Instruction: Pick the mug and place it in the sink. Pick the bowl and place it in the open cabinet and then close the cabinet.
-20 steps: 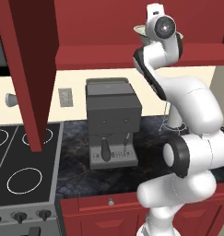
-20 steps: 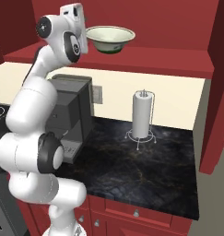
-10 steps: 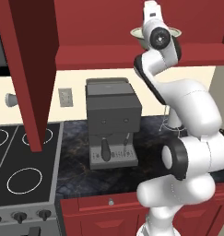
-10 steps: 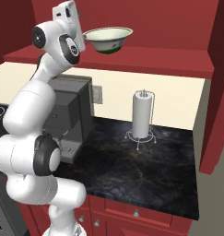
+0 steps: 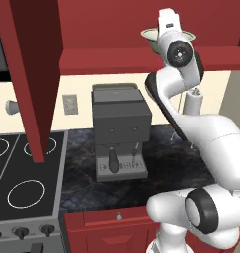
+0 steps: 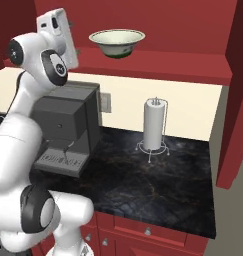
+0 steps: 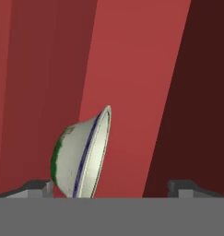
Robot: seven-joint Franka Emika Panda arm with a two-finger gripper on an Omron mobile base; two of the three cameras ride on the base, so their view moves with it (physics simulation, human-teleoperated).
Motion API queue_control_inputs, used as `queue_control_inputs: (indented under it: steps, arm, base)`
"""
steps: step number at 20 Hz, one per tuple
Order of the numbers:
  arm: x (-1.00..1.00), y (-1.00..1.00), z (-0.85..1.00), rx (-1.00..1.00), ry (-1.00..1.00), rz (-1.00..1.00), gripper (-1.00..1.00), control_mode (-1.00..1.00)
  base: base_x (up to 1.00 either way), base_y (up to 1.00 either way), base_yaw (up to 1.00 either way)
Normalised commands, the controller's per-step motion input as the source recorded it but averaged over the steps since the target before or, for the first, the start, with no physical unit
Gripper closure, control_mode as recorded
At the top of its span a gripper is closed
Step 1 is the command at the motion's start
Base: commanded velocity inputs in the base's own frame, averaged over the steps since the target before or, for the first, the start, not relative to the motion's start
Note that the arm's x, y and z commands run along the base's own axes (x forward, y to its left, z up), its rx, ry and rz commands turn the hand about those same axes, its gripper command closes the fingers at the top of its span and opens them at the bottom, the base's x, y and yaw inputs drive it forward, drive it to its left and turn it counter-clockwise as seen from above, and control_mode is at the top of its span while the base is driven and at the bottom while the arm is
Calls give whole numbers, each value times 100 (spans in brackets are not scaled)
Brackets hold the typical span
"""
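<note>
Bowl on cabinet shelf, half hidden by arm leftward | arm raised high | gripper wide, empty

arm: a glossy white, rounded robot arm built of thick tubular segments is seen
joints: dark grey to black bands and round black caps with grey rings are set between the white segments
wrist: a white boxy hand housing with small dark recesses is shown
finger tips: two small dark grey finger tips are seen
base: a bulbous white lower body is shown
</note>
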Motion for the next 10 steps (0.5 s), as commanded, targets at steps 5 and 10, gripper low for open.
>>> queue_control_inputs:
  steps: [5, 10]
  arm:
    - [-97, 0, 46, 0, 34, 0, -100, -100]
    - [-73, 0, 70, 5, 51, -2, -100, -100]
  base:
    - [0, 0, 0]
    - [0, 0, 0]
